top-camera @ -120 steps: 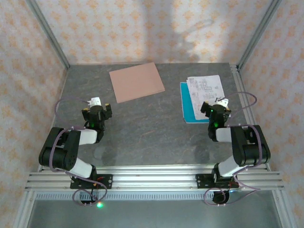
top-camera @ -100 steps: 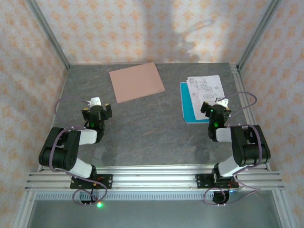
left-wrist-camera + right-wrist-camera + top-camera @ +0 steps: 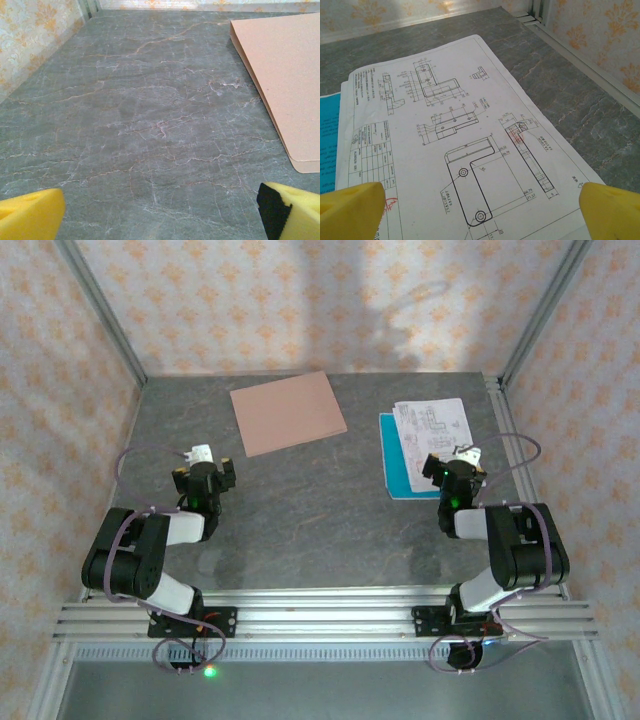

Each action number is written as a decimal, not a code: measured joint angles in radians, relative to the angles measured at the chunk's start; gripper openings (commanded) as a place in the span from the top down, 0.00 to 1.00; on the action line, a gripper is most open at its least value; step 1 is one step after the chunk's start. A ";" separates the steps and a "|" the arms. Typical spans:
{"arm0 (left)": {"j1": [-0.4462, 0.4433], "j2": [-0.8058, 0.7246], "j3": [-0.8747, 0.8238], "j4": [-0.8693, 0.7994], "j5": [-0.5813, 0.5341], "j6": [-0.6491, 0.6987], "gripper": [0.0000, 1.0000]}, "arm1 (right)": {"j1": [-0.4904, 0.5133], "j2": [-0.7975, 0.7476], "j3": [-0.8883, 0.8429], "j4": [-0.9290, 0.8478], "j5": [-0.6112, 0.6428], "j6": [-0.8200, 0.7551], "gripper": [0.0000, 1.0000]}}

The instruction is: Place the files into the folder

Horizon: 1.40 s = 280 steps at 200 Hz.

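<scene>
Top external: folder (image 3: 288, 412) flat on surface (image 3: 300, 520), seemingly closed; files (image 3: 425, 435) well right of folder. Left hand (image 3: 160, 212) released, gaping near folder's corner; right hand (image 3: 480, 210) released, gaping over files.

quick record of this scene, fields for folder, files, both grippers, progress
folder: flat on the table, ahead of the left arm
files: white drawing sheets lying over a teal sheet, ahead of the right arm, apart from the folder
left gripper: open, empty, over bare table beside the folder
right gripper: open, empty, over the files
progress: files not yet in folder
</scene>
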 measured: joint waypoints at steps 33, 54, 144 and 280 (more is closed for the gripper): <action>0.000 0.000 0.000 0.000 0.000 0.000 0.00 | 0.000 0.000 0.000 0.000 0.000 0.000 0.01; 0.000 0.000 0.000 0.000 0.000 0.000 0.00 | 0.000 0.000 0.000 0.000 0.000 0.000 0.01; -0.041 -0.356 0.243 -0.536 -0.042 -0.141 0.00 | 0.005 -0.331 0.124 -0.447 0.014 0.069 0.00; 0.117 0.471 1.188 -1.361 0.578 -0.555 0.53 | 0.403 -0.290 0.589 -1.325 -0.324 0.619 0.41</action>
